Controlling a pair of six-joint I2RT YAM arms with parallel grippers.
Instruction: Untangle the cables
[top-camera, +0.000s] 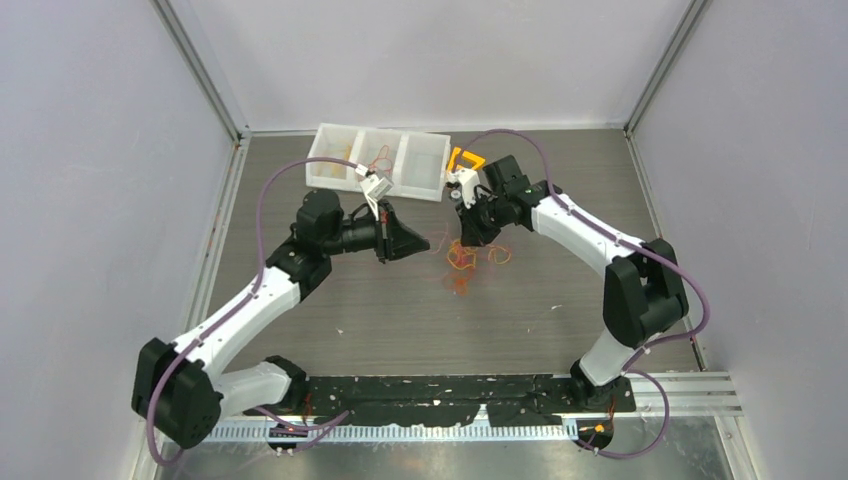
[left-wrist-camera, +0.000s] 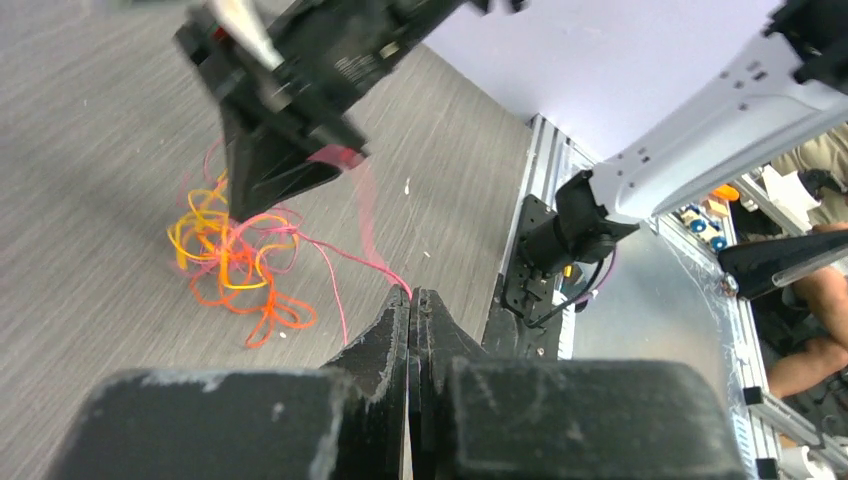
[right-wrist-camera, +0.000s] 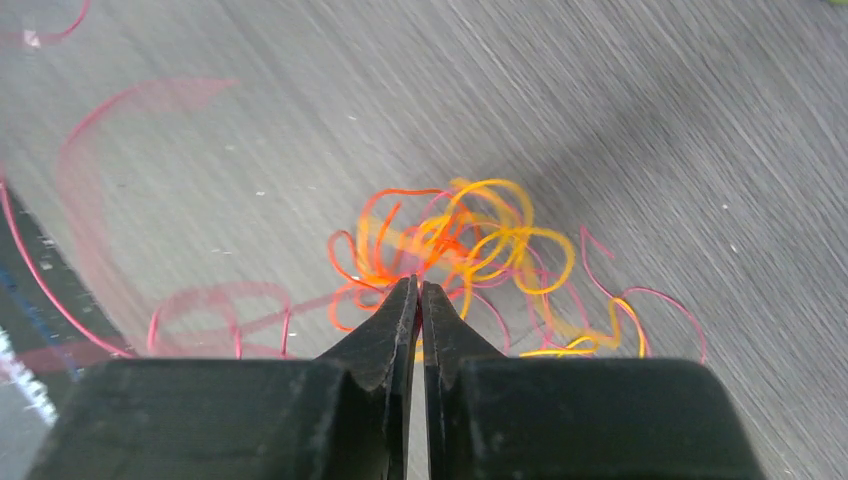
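Observation:
The cables (top-camera: 462, 262) are a small clump of thin orange, yellow and red curly strands on the grey wood-grain table between my two grippers. My left gripper (left-wrist-camera: 411, 293) is shut on the end of one red strand that runs taut back to the clump (left-wrist-camera: 235, 255). It sits just left of the clump in the top view (top-camera: 415, 243). My right gripper (right-wrist-camera: 419, 285) points down into the clump (right-wrist-camera: 470, 240), jaws closed to a hairline slit with a reddish strand showing at the tips. The same gripper (top-camera: 465, 235) hangs just over the clump's far side.
A white tray (top-camera: 378, 160) with three compartments stands at the back, holding a few loose strands. An orange-yellow plastic triangle (top-camera: 465, 160) lies right of it. Grey walls enclose the table on three sides. A black strip (top-camera: 450, 388) runs along the near edge.

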